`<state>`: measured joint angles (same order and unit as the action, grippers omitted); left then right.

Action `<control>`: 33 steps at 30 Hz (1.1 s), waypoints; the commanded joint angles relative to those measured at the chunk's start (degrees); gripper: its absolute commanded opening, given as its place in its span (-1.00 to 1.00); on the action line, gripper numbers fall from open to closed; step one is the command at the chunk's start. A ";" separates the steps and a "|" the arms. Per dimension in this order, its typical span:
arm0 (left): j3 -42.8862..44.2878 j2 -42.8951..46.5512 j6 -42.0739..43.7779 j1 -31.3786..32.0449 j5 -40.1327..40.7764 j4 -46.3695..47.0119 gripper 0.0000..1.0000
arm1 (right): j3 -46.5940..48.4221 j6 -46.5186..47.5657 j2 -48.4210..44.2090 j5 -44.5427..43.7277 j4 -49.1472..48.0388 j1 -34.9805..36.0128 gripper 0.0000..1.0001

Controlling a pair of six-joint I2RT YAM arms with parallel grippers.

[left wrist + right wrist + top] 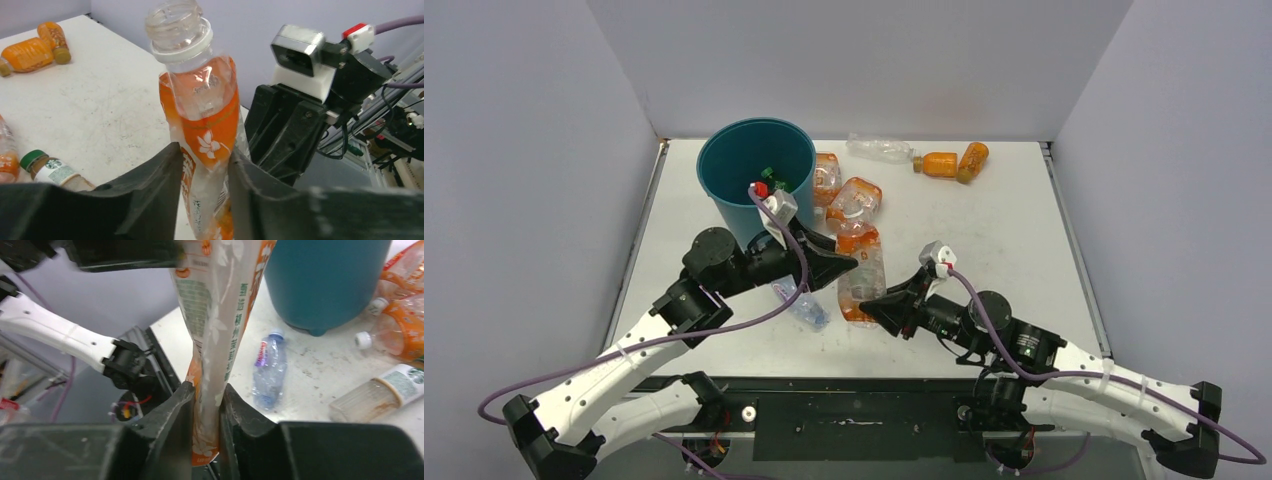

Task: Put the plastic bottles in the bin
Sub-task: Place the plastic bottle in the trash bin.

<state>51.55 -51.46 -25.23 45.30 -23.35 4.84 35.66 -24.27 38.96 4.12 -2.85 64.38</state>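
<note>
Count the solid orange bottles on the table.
2. Both lie side by side at the far edge of the table, right of the bin: one orange bottle, the other to its right. The bin may hide more.

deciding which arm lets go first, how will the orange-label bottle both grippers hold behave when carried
Probably floppy: the orange-label bottle is squashed flat where the left gripper and right gripper pinch it. Likely very light: it is uncapped and looks empty. Flattened, it should hardly roll.
</note>
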 commanded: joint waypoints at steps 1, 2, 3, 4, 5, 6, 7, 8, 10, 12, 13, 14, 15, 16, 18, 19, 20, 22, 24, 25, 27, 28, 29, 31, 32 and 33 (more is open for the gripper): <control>3.61 1.43 -2.53 0.43 -2.62 1.09 0.25 | 0.99 0.86 1.28 -1.31 -1.95 -0.15 -0.75; 3.69 1.91 -2.74 0.45 -2.11 1.05 0.74 | 0.58 1.38 0.56 -1.21 -2.35 -0.13 -0.84; 3.85 2.52 -2.79 0.49 -1.36 1.05 0.96 | 0.04 2.21 -0.17 -1.28 -2.83 -0.09 -0.89; 3.88 3.21 -2.74 0.41 -0.15 1.17 0.93 | -0.52 3.11 -0.98 -1.33 -3.31 -0.05 -0.89; 3.95 3.88 -2.45 0.38 1.18 1.34 0.92 | -1.29 4.19 -1.88 -1.27 -3.89 -0.09 -0.89; 4.09 4.55 -2.05 0.36 2.40 1.58 0.92 | -2.21 5.44 -2.52 -1.27 -4.52 -0.05 -0.89; 4.46 5.01 -1.72 0.29 3.95 1.65 0.93 | -2.92 6.42 -3.09 -1.30 -5.05 0.00 -0.89; 5.10 5.20 -1.67 0.29 6.05 1.54 0.92 | -3.66 7.45 -3.41 -1.12 -5.72 0.04 -0.89; 7.20 4.61 -1.70 0.14 8.29 0.33 0.92 | -5.00 8.61 -3.90 -0.46 -7.68 0.10 -0.89; 10.14 2.62 -1.86 -0.04 9.36 -1.89 0.92 | -6.01 9.20 -4.06 0.10 -9.55 0.22 -0.89; 11.61 1.53 -1.87 -0.04 9.41 -3.00 0.92 | -6.44 9.38 -4.02 0.18 -10.43 0.22 -0.89; 12.91 0.53 -1.93 -0.10 9.15 -3.97 0.92 | -6.66 9.62 -3.91 0.27 -11.17 0.30 -0.89; 14.05 -0.41 -2.11 -0.04 8.47 -4.52 0.92 | -6.88 9.80 -3.75 0.38 -11.73 0.31 -0.89; 14.92 -1.26 -2.37 -0.04 7.66 -4.72 0.93 | -6.86 9.97 -3.53 0.49 -12.15 0.37 -0.89; 15.94 -2.50 -2.97 -0.04 6.16 -4.75 0.97 | -6.95 10.12 -3.22 0.54 -12.88 0.46 -0.89; 16.38 -2.89 -3.23 -0.04 5.69 -4.75 0.99 | -6.92 10.24 -3.19 0.54 -13.17 0.55 -0.89; 16.56 -3.20 -3.32 -0.06 5.34 -4.75 0.89 | -6.95 10.21 -3.05 0.45 -13.34 0.57 -0.89; 16.63 -3.69 -3.27 -0.04 5.07 -6.56 0.76 | -6.99 10.23 -3.22 0.37 -13.48 0.61 -0.89; 16.23 -3.90 -3.15 -0.03 4.97 -7.17 0.63 | -7.14 10.22 -3.42 0.16 -13.61 0.74 -0.89; 15.90 -3.94 -3.14 -0.06 4.88 -7.22 0.59 | -7.24 10.13 -3.57 0.11 -13.66 0.75 -0.89; 15.50 -4.20 -3.35 -0.04 4.43 -6.90 0.45 | -7.28 10.14 -3.63 0.05 -13.76 0.83 -0.89; 15.36 -4.34 -3.55 -0.08 4.00 -6.42 0.35 | -7.39 10.06 -3.60 0.05 -13.82 0.83 -0.89; 15.34 -4.47 -3.90 -0.04 3.45 -5.97 0.24 | -7.44 10.01 -3.43 0.02 -13.84 0.91 -0.89; 15.34 -4.91 -4.66 -0.06 2.20 -4.76 0.03 | -7.45 9.90 -3.20 -0.16 -13.84 0.99 -0.89; 15.36 -5.18 -4.80 -0.04 1.79 -3.64 -0.07 | -7.44 9.89 -3.06 -0.27 -13.82 1.05 -0.89; 15.41 -5.43 -5.01 -0.08 1.17 -3.34 -0.18 | -7.40 9.72 -3.04 -0.51 -13.80 1.09 -0.89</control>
<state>65.89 -56.18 -29.34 45.54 -19.18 -2.37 28.51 -14.96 35.92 3.84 -12.36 64.71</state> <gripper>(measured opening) 0.506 0.165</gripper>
